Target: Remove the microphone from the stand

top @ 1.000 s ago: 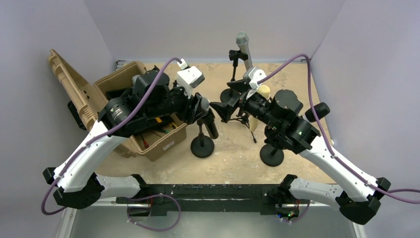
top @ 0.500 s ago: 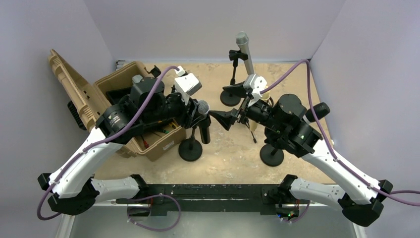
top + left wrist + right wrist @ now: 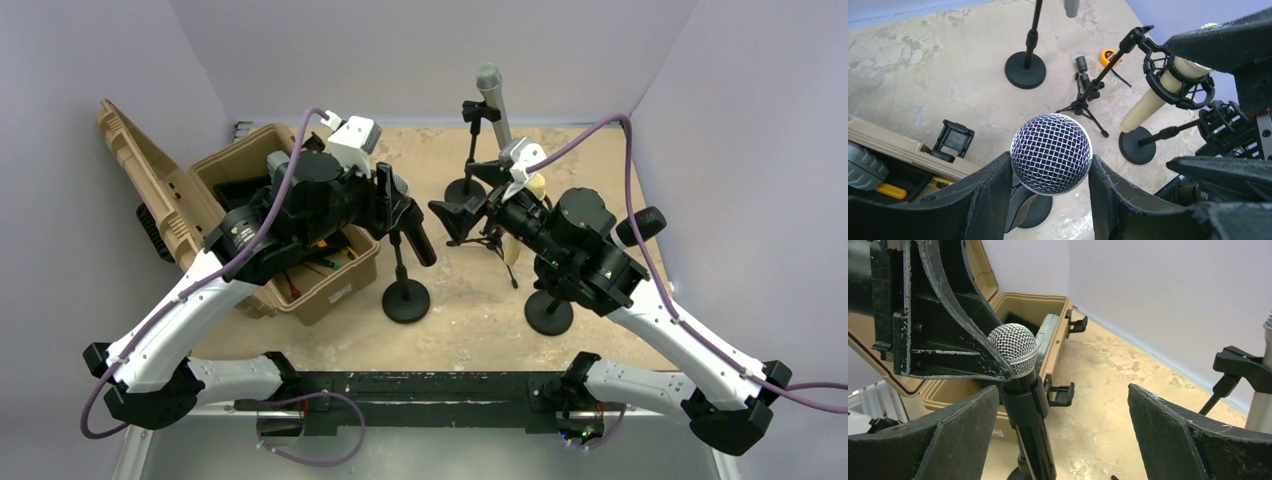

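Eyes on the stand (image 3: 405,300), and the microphone (image 3: 1051,152) is seated in its clip (image 3: 1024,402), the black body leaning and the mesh head uppermost. The left gripper (image 3: 1050,167) is clamped right on that head. One black finger (image 3: 980,200) presses the left side of the mesh and the other presses the right, with no gap showing in the wrist view.

Just to the right of the stand the right gripper (image 3: 1063,390) hangs level with the clip. Its fingers (image 3: 1173,430) are spread wide, grasping nothing and touching neither microphone nor stand.

Left of the stand sits the tan case (image 3: 240,165), lid thrown back, and the stand's round base is close by its front corner. Behind the stand and to the right, a silver microphone (image 3: 490,90) stands upright on its own pole. Right of the stand there's a small tripod (image 3: 1082,102). Beyond that, a cream microphone (image 3: 1148,102) sits in a black shock mount. An orange tape measure (image 3: 1108,55) lies on the table behind the tripod.
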Controlling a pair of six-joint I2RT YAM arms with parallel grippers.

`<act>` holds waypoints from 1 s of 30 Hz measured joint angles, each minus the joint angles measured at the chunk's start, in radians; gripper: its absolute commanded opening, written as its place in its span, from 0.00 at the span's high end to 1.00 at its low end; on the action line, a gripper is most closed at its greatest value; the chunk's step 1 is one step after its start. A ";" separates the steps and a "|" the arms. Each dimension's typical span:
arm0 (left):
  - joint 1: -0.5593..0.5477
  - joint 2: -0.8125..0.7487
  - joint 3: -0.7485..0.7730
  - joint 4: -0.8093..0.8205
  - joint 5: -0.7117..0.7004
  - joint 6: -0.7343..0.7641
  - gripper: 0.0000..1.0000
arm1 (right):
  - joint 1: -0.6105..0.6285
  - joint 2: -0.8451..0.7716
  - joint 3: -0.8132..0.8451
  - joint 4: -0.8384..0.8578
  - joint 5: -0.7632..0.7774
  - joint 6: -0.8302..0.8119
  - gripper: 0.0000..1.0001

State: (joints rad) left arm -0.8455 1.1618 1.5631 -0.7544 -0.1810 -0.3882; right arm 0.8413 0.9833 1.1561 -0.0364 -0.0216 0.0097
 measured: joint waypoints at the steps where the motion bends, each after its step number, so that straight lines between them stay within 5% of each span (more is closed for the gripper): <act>1: 0.000 0.004 0.003 0.000 -0.013 -0.015 0.97 | 0.000 0.003 0.000 -0.003 0.011 0.008 0.03; 5: 0.001 0.016 0.011 -0.002 -0.025 -0.045 0.39 | 0.000 0.005 0.000 -0.004 0.027 0.029 0.02; 10: 0.001 -0.004 -0.005 0.034 0.023 -0.046 0.01 | 0.003 0.005 0.000 -0.002 0.028 0.043 0.01; 30: 0.001 -0.359 -0.094 -0.021 0.093 0.182 0.00 | 0.199 0.059 0.029 0.045 0.076 0.123 0.01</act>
State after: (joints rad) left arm -0.8444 0.8032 1.4693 -0.7757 -0.0875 -0.2058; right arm 1.0401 1.0424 1.1847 0.0086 0.0544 0.1326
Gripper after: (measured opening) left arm 0.998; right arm 0.987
